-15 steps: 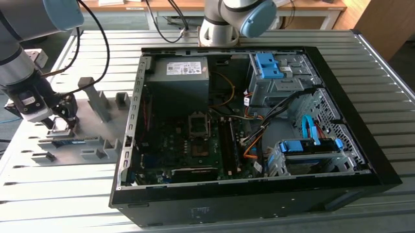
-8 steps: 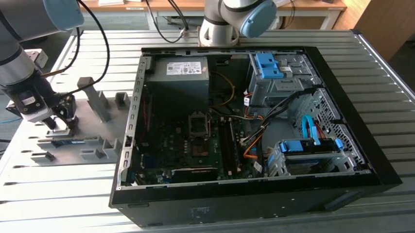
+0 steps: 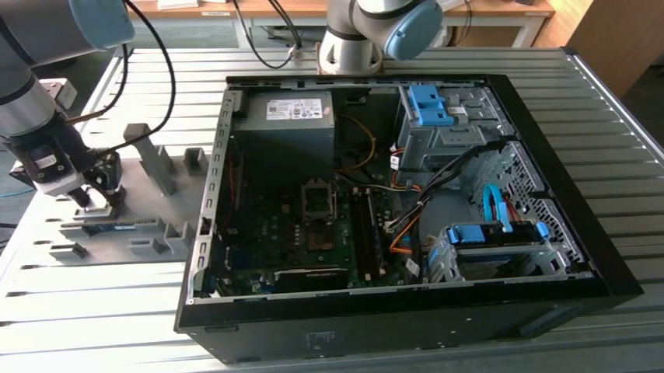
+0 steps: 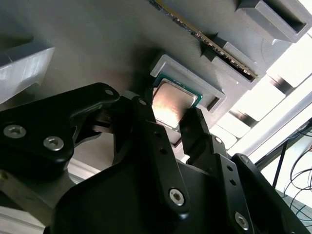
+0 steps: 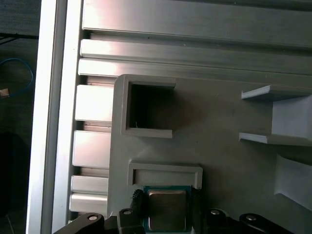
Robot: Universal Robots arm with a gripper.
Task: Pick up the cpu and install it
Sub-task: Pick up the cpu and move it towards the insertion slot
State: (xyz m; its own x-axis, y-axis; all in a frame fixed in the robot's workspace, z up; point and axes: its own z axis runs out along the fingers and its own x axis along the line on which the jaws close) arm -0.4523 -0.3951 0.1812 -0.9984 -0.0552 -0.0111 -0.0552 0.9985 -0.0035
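Pinching the cpu (image 4: 170, 103) by 2 opposite edges, the 2 black fingers (image 4: 148, 131) are pressing in on it from either side, and the chip's silvery face is showing between them in both wrist views. The cpu (image 5: 166, 210) is lying flat in a shallow grey pocket (image 4: 187, 73), with its green border just inside the pocket's raised rim. That pocket is forming part of a grey fixture plate (image 3: 155, 202) carrying several other upright blocks and slots. One of those slots is holding a long narrow memory stick (image 4: 204, 36) on edge, near the cpu but apart from it. In the first wrist view an empty square recess (image 5: 148, 109) is sitting just beyond the cpu's pocket (image 5: 165, 170).

In the exterior view the fingers (image 3: 99, 194) are reaching down onto the plate from the arm (image 3: 31, 109), at about 9 o'clock from the open computer case (image 3: 560, 194). Inside the case, the dark socket frame (image 3: 316, 198) is lying near the middle of the board, with the grey power-supply box (image 3: 285, 116) at 12 o'clock from it. Plate and case are both resting on the slatted metal desk (image 3: 104, 311).
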